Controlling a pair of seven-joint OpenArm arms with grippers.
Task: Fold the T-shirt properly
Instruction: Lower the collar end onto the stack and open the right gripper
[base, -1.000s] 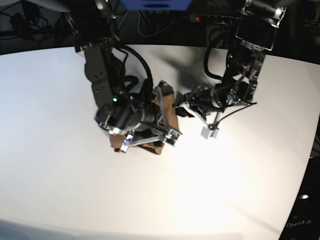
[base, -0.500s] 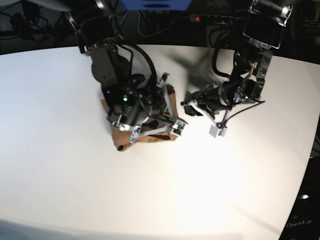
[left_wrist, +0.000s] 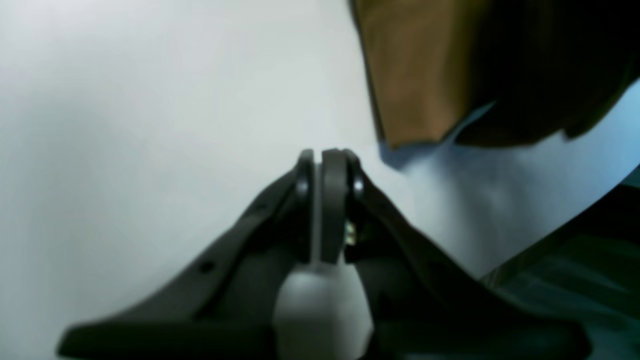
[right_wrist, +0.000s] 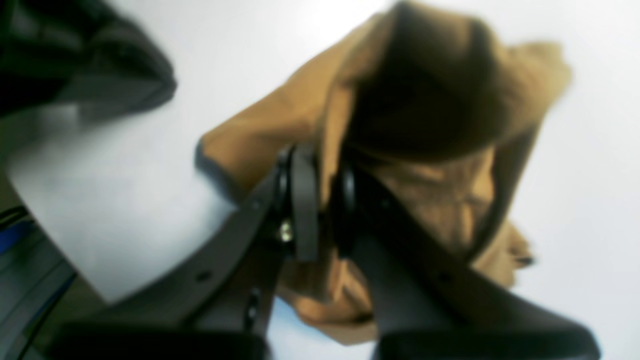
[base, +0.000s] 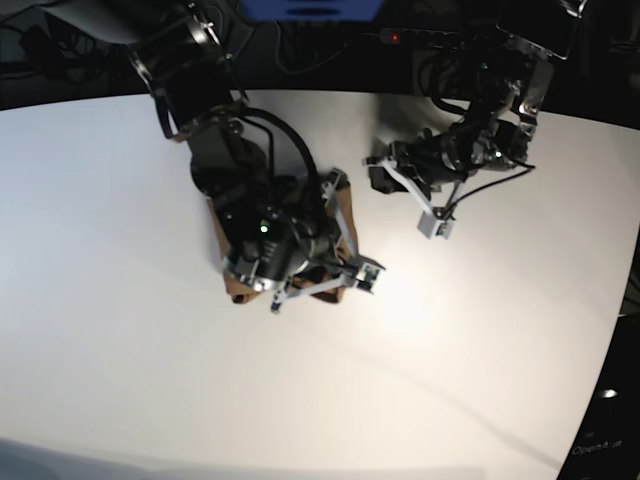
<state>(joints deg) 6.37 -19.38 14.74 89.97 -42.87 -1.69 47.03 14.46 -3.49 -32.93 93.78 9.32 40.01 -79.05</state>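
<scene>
The T-shirt (right_wrist: 430, 125) is thin, soft tan-brown cloth, matt and creased, darker in its folds. The table (base: 120, 300) is white and smooth with a dull sheen — a bright glare patch sits beside the shirt. Both hands — left hand (left_wrist: 325, 165), right hand (right_wrist: 320, 170) — look like black matt plastic with smooth grey pads

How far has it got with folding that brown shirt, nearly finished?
Not nearly finished: the tan-brown, thin cloth T-shirt is still a rumpled heap on the white table, largely hidden under the right arm. In hand: the right hand is pinching a rumpled layer of it. The left hand is shut, empty and beside the shirt. Left: release it and flatten the folds, which look lumpy in the right wrist view.
</scene>
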